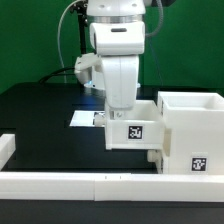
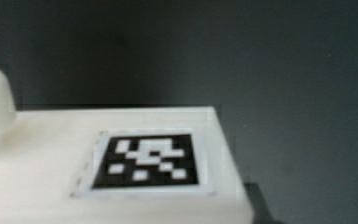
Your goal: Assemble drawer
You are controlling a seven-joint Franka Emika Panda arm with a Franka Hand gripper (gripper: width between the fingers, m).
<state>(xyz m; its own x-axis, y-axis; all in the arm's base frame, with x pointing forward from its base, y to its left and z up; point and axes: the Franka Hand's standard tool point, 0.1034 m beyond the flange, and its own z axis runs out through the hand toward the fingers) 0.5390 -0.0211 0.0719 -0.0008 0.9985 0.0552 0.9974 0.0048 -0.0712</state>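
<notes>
Two white drawer parts near tabletop (image 1: 40, 110) front edge, toward exterior view's right corner: tall casing (image 1: 192, 135), tagged tray (image 1: 133, 131) just beside it, likely staged for insertion. Arm directly over tray; tool (image 1: 118, 110) hidden (fingers' spread cannot be told). Wrist view: tray tag close, blurred.

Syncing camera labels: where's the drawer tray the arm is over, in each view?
Exterior view: the tray sits right of centre under the gripper, beside the tall casing on the exterior view's right.
Wrist view: a white surface, likely the tray, fills the lower half against the dark table; its edges are cropped.
Shared landmark: a black-and-white tag, probably the same one in both.
</notes>
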